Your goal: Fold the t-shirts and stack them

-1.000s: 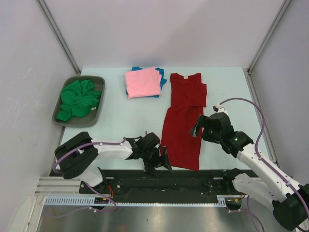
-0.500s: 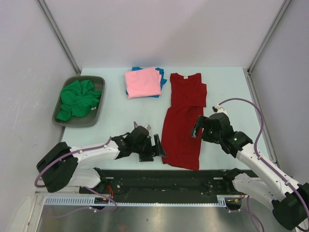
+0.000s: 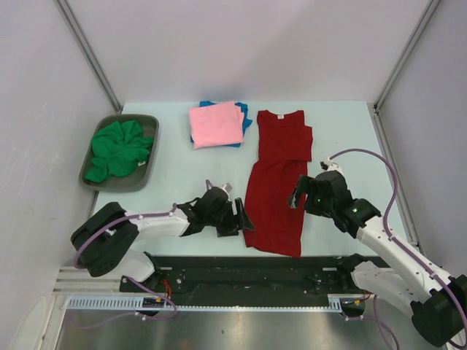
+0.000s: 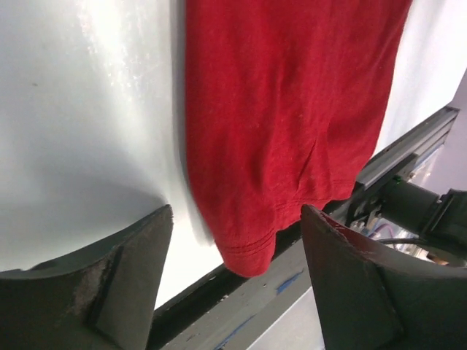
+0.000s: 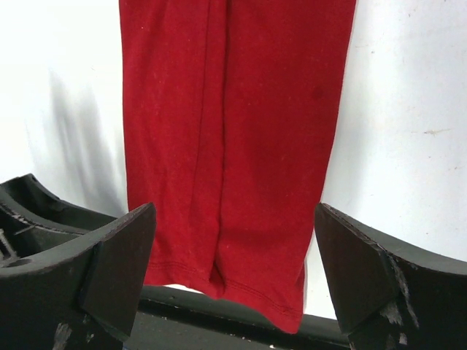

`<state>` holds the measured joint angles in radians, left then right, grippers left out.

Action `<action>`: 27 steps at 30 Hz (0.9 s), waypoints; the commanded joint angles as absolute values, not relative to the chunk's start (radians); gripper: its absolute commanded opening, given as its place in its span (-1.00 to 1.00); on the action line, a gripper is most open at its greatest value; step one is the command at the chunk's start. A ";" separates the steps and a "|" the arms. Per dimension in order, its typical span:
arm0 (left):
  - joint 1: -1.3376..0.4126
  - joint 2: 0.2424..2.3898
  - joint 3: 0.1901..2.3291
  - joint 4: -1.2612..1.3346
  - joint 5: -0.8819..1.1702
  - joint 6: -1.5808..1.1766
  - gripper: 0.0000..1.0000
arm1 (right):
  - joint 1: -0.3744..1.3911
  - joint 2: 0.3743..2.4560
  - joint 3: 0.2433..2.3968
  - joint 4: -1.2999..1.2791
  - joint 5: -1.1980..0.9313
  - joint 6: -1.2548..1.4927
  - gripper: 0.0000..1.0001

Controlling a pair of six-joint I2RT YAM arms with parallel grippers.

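So the dark red t-shirt (image 3: 277, 182) is laid out lengthways on the table (image 3: 343, 131), a bit right of the middle. It's folded in narrow, with the collar toward the far edge and the hem right at the near edge. One hem corner droops a little over that edge.

The left fingers (image 4: 350, 284) are down low by the near edge, just beside the shirt's left side close to the hem. They're spread wide and not pinching anything. From its own camera the cloth sits out ahead of them, and I can't tell if a tip touches it.

The right fingers (image 5: 365, 270) are spread wide too, with nothing in them. They hang over the shirt's right side about halfway along.

Up by the far edge, left of the red one, there's a folded pink shirt (image 3: 216, 124) on top of a blue shirt (image 3: 246, 117) that pokes out on the right. At the left edge a green shirt (image 3: 118, 149) sits bunched up in a grey tray (image 3: 144, 182).
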<state>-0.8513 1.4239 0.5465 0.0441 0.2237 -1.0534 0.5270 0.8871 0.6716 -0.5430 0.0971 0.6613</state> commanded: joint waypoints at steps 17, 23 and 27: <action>-0.853 1.497 0.463 0.100 0.236 -1.060 0.13 | 0.535 0.853 0.581 -0.522 0.084 0.680 0.89; -0.879 1.519 0.480 0.118 0.247 -1.074 0.21 | 0.534 0.842 0.577 -0.532 0.089 0.681 0.88; -0.903 1.555 0.474 0.150 0.252 -1.095 0.19 | 0.534 0.835 0.571 -0.535 0.087 0.686 0.88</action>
